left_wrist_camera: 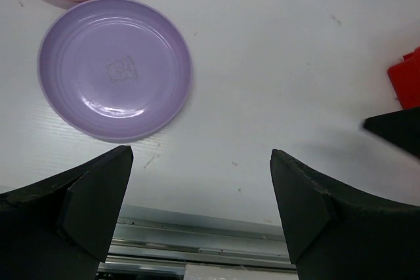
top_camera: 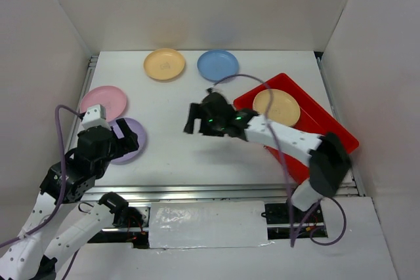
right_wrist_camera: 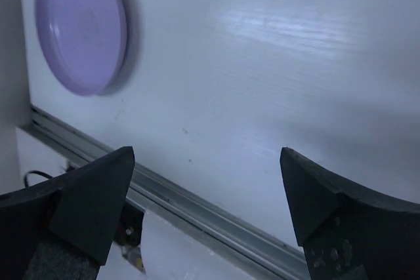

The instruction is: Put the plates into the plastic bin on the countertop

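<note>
Left pincer: it hangs at the near left of the countertop. Its jaws stand wide apart and nothing is between them.
Lilac plate: it lies flat on the countertop, close beside the left pincer and a little to the far left of its fingers. It is not touched.
Handling: the plate looks light, stiff and smooth, so it will probably slip easily. It is shallow, so the raised rim seems the only place to hold, with one finger inside and one under the edge.
Right pincer: it is over the bare middle of the countertop, left of the bin. Its jaws are spread wide and empty, and the lilac plate is well apart to its left.
Pink plate: it lies just beyond the lilac plate on the left side.
Red bin: it sits on the right side at an angle, with one yellow-orange plate inside at its far end.
Far plates: a second yellow-orange plate and a blue plate lie side by side near the far edge, well apart from both pincers.
</note>
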`<state>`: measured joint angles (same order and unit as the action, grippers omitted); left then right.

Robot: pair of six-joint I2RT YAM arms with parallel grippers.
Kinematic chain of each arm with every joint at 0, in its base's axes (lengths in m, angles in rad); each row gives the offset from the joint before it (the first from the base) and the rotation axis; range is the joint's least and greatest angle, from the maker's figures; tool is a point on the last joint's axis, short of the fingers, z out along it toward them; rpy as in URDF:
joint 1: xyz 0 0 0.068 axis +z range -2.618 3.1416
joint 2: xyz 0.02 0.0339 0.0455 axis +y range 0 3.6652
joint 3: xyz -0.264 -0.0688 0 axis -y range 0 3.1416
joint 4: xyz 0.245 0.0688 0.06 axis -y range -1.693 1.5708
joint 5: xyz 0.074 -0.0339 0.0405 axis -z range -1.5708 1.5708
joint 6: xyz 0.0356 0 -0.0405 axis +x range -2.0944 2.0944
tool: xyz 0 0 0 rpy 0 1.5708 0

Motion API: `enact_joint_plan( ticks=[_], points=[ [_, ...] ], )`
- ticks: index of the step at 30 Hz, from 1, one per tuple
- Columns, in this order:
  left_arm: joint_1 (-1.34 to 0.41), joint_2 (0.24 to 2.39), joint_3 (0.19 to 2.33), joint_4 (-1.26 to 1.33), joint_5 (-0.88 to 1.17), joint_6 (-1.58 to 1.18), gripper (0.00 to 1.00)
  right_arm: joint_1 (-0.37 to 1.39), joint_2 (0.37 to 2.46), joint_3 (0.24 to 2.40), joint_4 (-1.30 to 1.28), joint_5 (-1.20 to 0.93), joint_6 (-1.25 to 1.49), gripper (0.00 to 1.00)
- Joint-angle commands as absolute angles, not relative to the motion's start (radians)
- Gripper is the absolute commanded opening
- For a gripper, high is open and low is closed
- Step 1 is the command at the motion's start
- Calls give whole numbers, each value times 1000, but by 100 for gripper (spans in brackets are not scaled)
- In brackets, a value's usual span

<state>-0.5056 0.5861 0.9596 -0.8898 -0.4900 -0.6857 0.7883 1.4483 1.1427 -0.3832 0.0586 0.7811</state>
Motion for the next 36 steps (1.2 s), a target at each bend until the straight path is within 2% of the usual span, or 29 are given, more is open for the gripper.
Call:
enact_joint_plan(
  ticks=[1,3,8,16,19,22,25,31,34,36],
  points=[
    [-508,557,994,-934,-610,-765,99,918,1712,1294,-301,40,815,100],
    [-508,534,994,-940,-629,-779,99,985,1819,1453,-307,26,798,100],
    [-508,496,1005,-979,-681,-827,99,999,2074,1647,-256,-64,828,99],
    [-506,443,1000,-980,-693,-838,99,980,2420,2122,-495,-96,871,97],
    [-506,437,996,-973,-686,-831,99,977,2468,2155,-526,-80,874,94],
    [-506,440,992,-965,-680,-824,99,968,2497,2183,-526,-100,888,87],
    [-506,446,994,-965,-676,-821,99,966,2551,2248,-543,-118,884,74],
    [-508,445,988,-951,-663,-810,99,966,2591,2246,-520,-152,891,43],
    [-506,451,988,-948,-657,-802,99,968,2580,2214,-495,-150,896,39],
    [-506,454,986,-943,-654,-801,99,968,2574,2206,-492,-146,893,32]
  ],
)
